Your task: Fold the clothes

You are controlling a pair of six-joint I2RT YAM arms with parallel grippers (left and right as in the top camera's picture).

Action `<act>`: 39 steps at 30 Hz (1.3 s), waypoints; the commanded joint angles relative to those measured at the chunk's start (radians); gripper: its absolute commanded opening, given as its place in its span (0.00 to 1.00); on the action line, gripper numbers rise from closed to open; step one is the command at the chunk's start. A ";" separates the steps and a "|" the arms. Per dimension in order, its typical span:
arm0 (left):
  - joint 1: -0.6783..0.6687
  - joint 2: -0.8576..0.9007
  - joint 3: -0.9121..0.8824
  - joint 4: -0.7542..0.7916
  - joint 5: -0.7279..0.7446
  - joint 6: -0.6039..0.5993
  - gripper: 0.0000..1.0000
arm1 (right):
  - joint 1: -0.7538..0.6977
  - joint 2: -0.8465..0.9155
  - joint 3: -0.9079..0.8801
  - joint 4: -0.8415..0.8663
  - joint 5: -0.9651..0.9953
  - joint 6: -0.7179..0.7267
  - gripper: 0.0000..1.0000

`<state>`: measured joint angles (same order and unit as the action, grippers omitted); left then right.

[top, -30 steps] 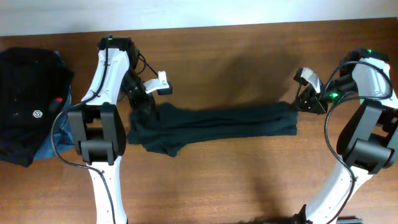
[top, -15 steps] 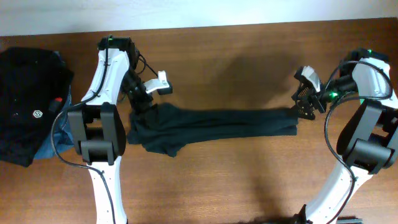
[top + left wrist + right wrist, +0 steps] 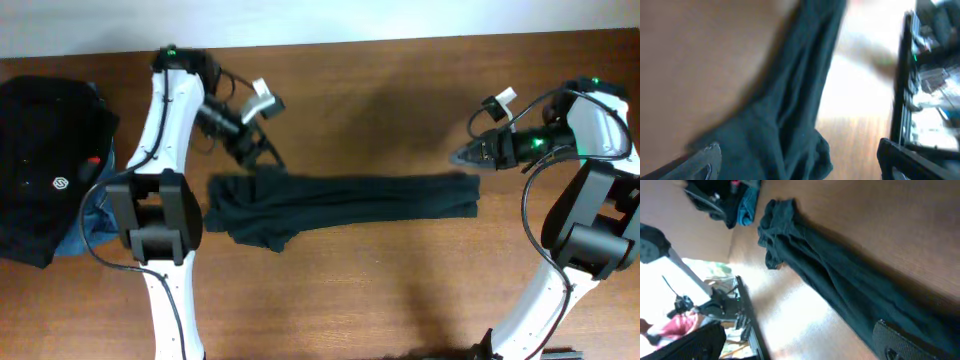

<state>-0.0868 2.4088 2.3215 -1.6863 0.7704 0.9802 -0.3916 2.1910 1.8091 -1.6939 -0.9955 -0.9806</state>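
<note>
The T-shirt [image 3: 345,200] lies on the table [image 3: 380,290], bunched into a long strip running left to right, so each arm gets an end. The left gripper [image 3: 262,150] hangs above the left end and the right gripper [image 3: 462,157] sits just off the right end. Both jaws are spread and empty, lifting away after just letting go, I'd guess.

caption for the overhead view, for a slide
Dark T-shirt lies as a long strip across the table, left gripper and right gripper hovering open near its ends
</note>
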 commanded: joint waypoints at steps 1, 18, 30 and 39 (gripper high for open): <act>0.042 -0.031 0.283 0.002 -0.120 -0.365 0.99 | 0.024 -0.055 0.104 -0.005 0.123 0.223 0.99; 0.028 -0.063 0.724 -0.001 -0.392 -0.953 0.99 | 0.147 -0.171 0.414 -0.005 0.895 1.159 0.99; 0.021 -0.062 0.477 0.032 -0.483 -0.877 0.99 | 0.136 -0.171 -0.053 0.213 0.790 1.036 1.00; 0.021 -0.063 0.477 0.067 -0.483 -0.877 0.99 | 0.136 -0.171 -0.276 0.445 0.707 0.953 0.88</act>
<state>-0.0669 2.3600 2.8002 -1.6264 0.2977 0.0864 -0.2527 2.0270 1.5677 -1.2850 -0.2455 0.0151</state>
